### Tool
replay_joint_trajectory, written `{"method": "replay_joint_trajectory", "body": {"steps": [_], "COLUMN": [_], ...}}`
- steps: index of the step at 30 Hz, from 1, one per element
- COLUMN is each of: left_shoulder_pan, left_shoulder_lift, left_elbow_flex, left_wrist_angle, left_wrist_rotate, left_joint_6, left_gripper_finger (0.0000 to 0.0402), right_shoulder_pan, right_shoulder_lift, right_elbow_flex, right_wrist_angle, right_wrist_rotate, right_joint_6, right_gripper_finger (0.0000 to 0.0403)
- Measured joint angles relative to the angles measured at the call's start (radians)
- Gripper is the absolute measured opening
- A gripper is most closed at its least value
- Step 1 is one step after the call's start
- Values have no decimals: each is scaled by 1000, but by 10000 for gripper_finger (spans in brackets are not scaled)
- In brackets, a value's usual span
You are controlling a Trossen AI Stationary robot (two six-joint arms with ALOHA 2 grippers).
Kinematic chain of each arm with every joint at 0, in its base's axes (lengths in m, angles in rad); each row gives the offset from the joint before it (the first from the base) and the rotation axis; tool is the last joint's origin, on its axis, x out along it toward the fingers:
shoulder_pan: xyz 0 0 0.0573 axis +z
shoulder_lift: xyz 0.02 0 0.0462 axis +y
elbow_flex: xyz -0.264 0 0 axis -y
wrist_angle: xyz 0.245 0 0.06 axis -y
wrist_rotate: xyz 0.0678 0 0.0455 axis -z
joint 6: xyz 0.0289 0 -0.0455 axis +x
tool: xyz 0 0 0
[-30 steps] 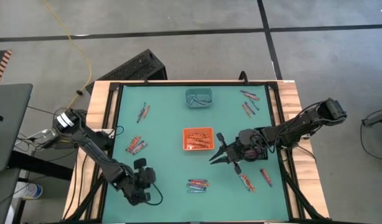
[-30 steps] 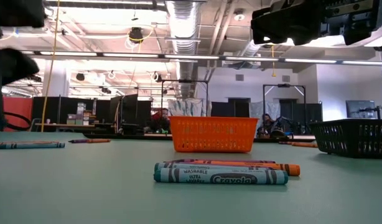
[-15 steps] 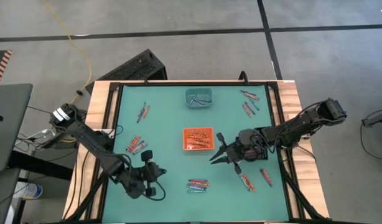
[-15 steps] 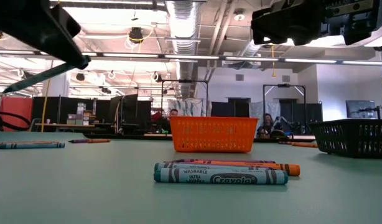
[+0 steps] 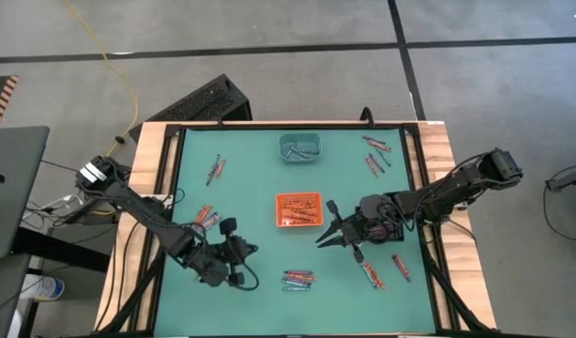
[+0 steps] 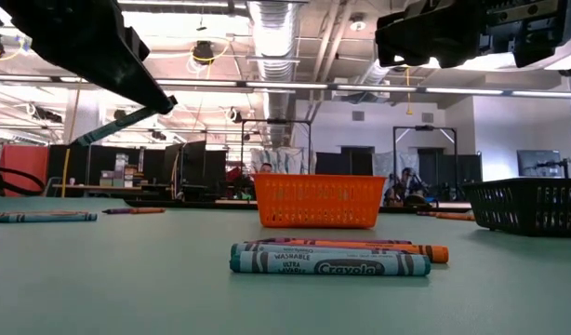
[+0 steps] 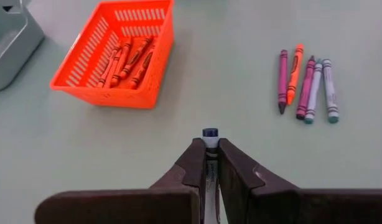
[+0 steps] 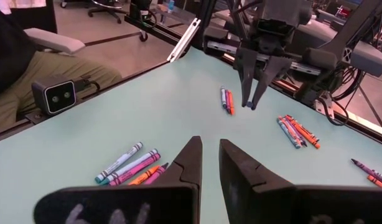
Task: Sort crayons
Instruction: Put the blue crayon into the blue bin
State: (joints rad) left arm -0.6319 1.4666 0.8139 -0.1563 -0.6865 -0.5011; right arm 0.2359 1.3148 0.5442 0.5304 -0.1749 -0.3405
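My left gripper (image 7: 210, 146) hangs above the table's near left part (image 5: 243, 266), shut on a blue-grey crayon (image 6: 118, 126). Ahead of it stand the orange tray (image 7: 116, 53) holding orange-red crayons, and a loose row of pink, orange and blue-grey crayons (image 7: 306, 87) lying flat on the mat. My right gripper (image 8: 209, 162) hovers right of the orange tray (image 5: 298, 208), with a small gap and nothing between its fingers. More crayons lie in small groups on the left (image 5: 205, 220), far right (image 5: 374, 160) and near right (image 5: 372, 274). My left gripper pinches the crayon between its two fingers just behind its dark blue end (image 7: 210, 132), which sticks out past the fingertips. The crayon lies along the fingers, and its rest runs back under them. The fingers slant downward. The crayon is lifted clear of the table.
A teal tray (image 5: 300, 147) stands at the far middle of the green mat. A black tray (image 6: 532, 205) shows at the right of the low view. The loose row of crayons (image 5: 297, 279) lies between the two grippers near the front edge.
My left gripper has risen and swung toward the table's right and far side, closer to the orange tray, rolling its wrist as it went. It has stayed shut on the crayon, which travelled with it clear of the table.
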Motion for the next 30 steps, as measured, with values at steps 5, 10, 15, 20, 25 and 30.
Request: {"method": "replay_joint_trajectory", "body": {"steps": [5,10,15,20,25,30], "left_shoulder_pan": [-1,-1,-1,-5,-15,24], "left_shoulder_lift": [0,0,0,0,0,0], "left_elbow_flex": [0,0,0,0,0,0], "left_wrist_angle": [0,0,0,46,149,229], "left_wrist_rotate": [0,-1,-1,-42,-148,-53], "left_joint_6": [0,0,0,55,248,431], "left_gripper_finger": [14,14,14,14,14,14], "right_shoulder_pan": [0,0,0,0,7,13], "right_shoulder_lift": [0,0,0,3,83,196], "right_elbow_flex": [0,0,0,0,0,16], "right_wrist_angle": [0,0,0,11,150,315], "right_wrist_rotate": [0,0,0,-3,-11,-11], "right_joint_6": [0,0,0,-4,0,0], "right_gripper_finger": [54,54,54,54,54,54]}}
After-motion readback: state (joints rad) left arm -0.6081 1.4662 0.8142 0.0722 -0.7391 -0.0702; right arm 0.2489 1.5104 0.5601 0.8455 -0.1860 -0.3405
